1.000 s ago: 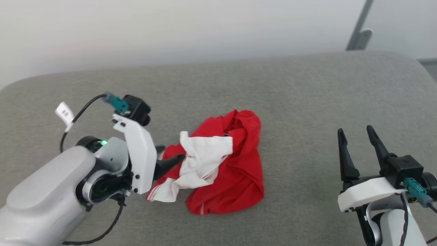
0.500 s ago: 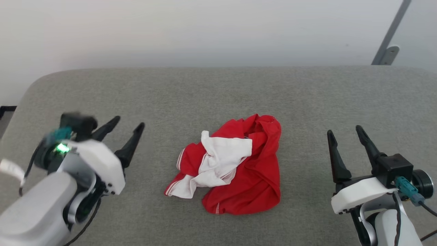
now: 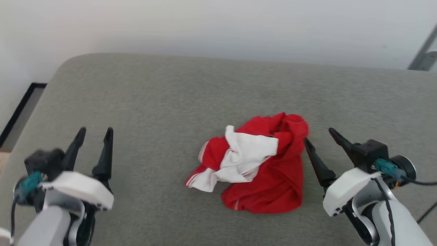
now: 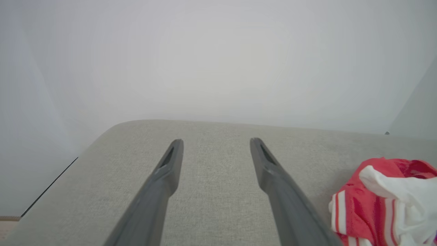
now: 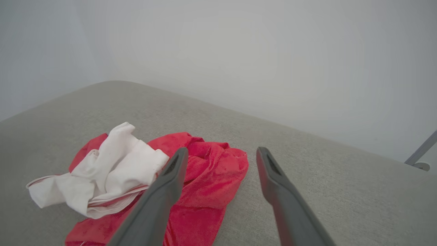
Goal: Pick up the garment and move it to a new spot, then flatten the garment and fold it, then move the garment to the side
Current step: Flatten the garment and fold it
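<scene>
The garment (image 3: 269,177), a red shirt with a white sleeve bunched on top, lies crumpled on the grey cushion (image 3: 177,102). In the right wrist view the garment (image 5: 205,191) sits left of centre; in the left wrist view the garment (image 4: 382,205) is at the lower right. My right gripper (image 3: 319,135) stands open just right of the garment, its left finger close to the red edge, nothing held. The right gripper (image 5: 220,153) shows spread fingers. My left gripper (image 3: 95,131) is open at the lower left, well apart from the garment. The left gripper (image 4: 215,143) points over bare cushion.
A pale wall (image 3: 218,27) rises behind the cushion. The cushion's rounded left edge drops to a floor with a dark skirting line (image 3: 20,109). A grey metal strut (image 3: 423,56) stands at the far right.
The head camera has swung left, shifting the whole picture right. My left gripper has pulled back from the garment to the lower left. My right gripper has come closer to the garment's right edge.
</scene>
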